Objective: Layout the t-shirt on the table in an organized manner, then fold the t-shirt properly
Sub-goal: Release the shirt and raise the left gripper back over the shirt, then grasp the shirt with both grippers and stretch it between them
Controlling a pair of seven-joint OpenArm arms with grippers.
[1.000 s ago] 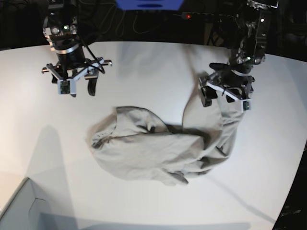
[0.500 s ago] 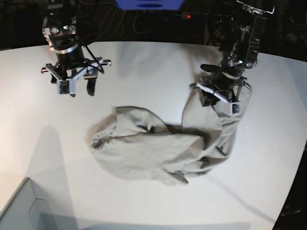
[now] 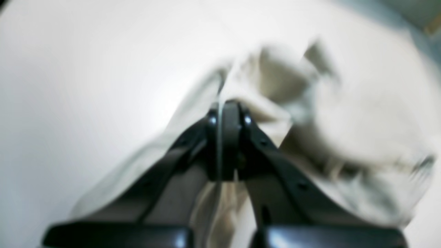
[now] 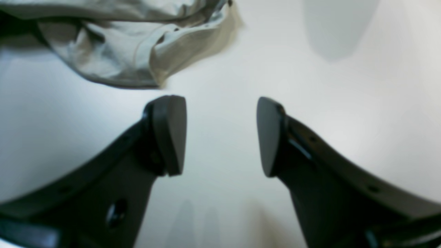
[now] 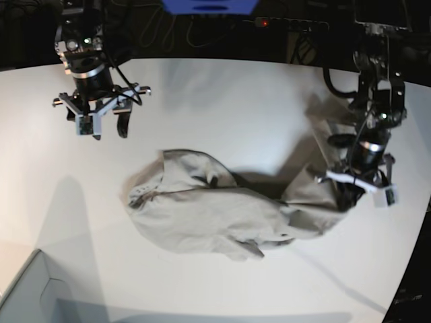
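The beige-grey t-shirt (image 5: 209, 215) lies crumpled in the middle of the white table (image 5: 222, 101), with one part stretched out to the right. There my left gripper (image 5: 348, 192) is shut on the fabric's right end. The blurred left wrist view shows that gripper (image 3: 225, 106) with its jaws pressed together on a thin fold of the t-shirt (image 3: 344, 120). My right gripper (image 5: 108, 126) hovers open over bare table at the back left, apart from the cloth. In the right wrist view its fingers (image 4: 220, 134) stand wide with nothing between them, and the t-shirt (image 4: 131, 51) lies beyond them.
A pale grey box corner (image 5: 27, 289) sits at the front left. Dark cables and equipment run behind the table's back edge (image 5: 222, 33). The table's curved edge (image 5: 411, 269) runs close by on the right, near my left arm.
My left gripper has shut on the shirt's right end and swung from the back right toward the front right, pulling that part of the cloth with it. The right arm has barely shifted.
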